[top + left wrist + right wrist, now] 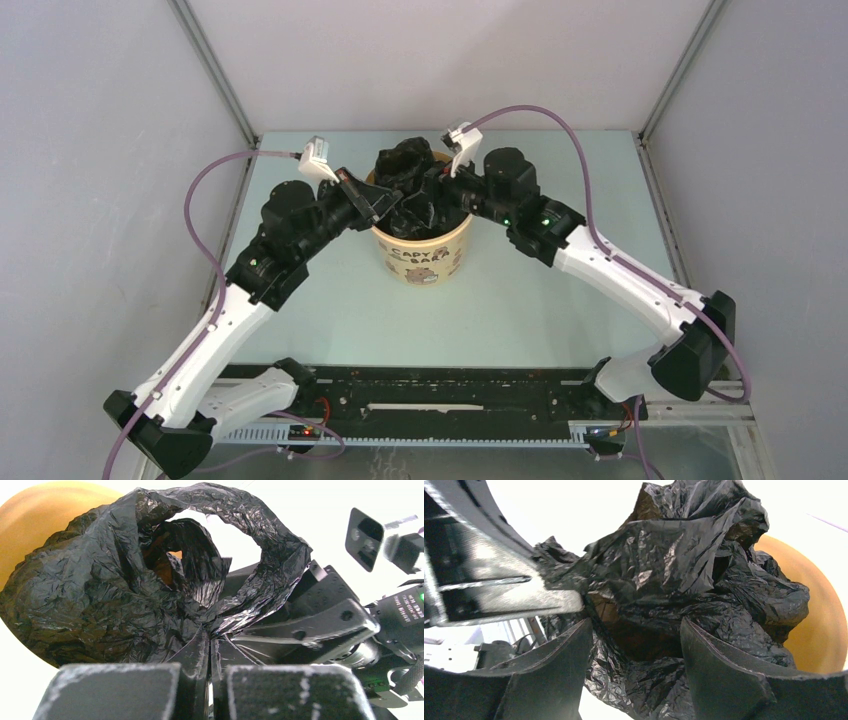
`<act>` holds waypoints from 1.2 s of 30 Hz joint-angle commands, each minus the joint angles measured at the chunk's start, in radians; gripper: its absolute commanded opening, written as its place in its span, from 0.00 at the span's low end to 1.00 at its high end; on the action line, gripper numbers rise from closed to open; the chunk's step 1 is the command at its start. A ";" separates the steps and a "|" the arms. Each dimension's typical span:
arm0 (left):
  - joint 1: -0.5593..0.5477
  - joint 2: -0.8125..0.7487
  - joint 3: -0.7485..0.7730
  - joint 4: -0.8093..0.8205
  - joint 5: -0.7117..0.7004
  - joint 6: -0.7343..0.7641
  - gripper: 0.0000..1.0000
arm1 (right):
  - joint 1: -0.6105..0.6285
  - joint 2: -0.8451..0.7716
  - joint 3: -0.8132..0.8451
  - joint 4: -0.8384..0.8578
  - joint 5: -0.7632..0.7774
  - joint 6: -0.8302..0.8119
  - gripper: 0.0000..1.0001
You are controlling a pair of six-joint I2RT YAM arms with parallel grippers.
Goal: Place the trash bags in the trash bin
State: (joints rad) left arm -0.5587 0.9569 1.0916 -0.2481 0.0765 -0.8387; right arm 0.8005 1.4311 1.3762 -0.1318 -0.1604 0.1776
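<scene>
A crinkled black trash bag (405, 165) bulges out of the top of the pale yellow trash bin (420, 255), which stands upright mid-table. My left gripper (385, 205) reaches over the bin's left rim. In the left wrist view it (214, 642) is shut, pinching a gathered fold of the trash bag (110, 595), whose handle loop arches above. My right gripper (432, 190) comes in from the right rim. Its fingers (636, 625) stand apart, with the trash bag (674, 570) bunched loosely between them. The bin's inner wall (819, 630) shows behind the bag.
Both arms meet over the bin, and the left gripper's finger (499, 595) lies close beside my right fingers. Grey enclosure walls and metal posts (215, 75) ring the pale table (560, 300). Purple cables (570, 130) arc above both wrists.
</scene>
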 commanded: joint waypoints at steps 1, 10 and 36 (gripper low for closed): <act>0.012 0.004 -0.009 0.038 0.020 -0.005 0.00 | 0.026 0.038 0.078 0.009 0.138 -0.050 0.66; 0.023 0.004 -0.011 0.014 0.004 -0.007 0.00 | 0.039 0.035 0.084 -0.006 0.214 -0.073 0.58; 0.034 0.006 -0.019 -0.032 -0.010 -0.028 0.00 | 0.074 0.111 0.173 -0.022 0.273 -0.137 0.77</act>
State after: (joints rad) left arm -0.5316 0.9684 1.0916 -0.2798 0.0738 -0.8574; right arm 0.8391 1.5181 1.4937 -0.1604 0.0570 0.0776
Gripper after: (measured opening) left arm 0.009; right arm 0.765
